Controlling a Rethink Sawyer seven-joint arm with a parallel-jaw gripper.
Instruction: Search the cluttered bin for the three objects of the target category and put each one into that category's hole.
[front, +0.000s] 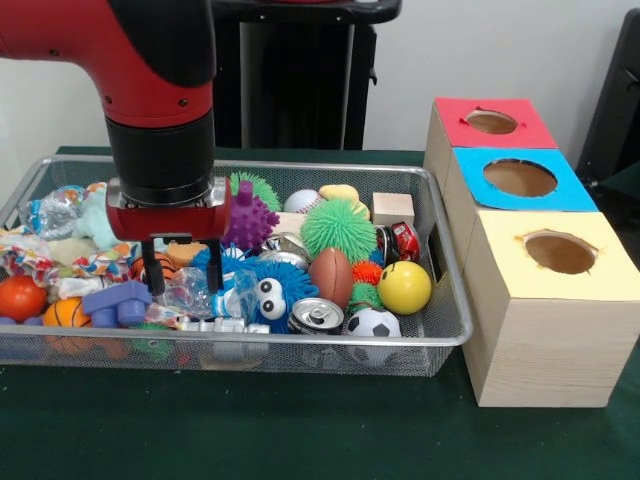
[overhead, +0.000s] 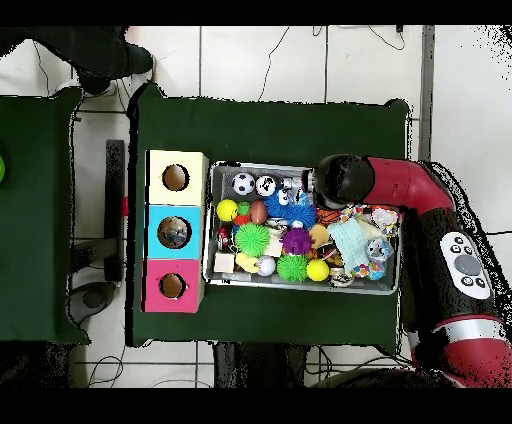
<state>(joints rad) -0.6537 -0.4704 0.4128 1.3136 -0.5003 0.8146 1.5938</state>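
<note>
Gripper (front: 182, 280) is lowered into the wire bin (front: 445, 300), fingers (front: 152, 275) spread, straddling a crinkly clear wrapper (front: 190, 290) without clamping it. Target category cannot be told.

Risk, as judged: closing here may snag the wrapper or the purple block (front: 117, 301) beside it.

The blue googly-eyed toy (front: 265, 290) crowds the wrapper; the three-holed boxes (front: 545, 290) stand outside the bin.

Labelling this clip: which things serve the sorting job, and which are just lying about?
Job: silver wire-mesh bin, its jumbled toys, row of wooden boxes with red, blue, yellow holed tops, black gripper.
Lying about: second green table, floor cables.
</note>
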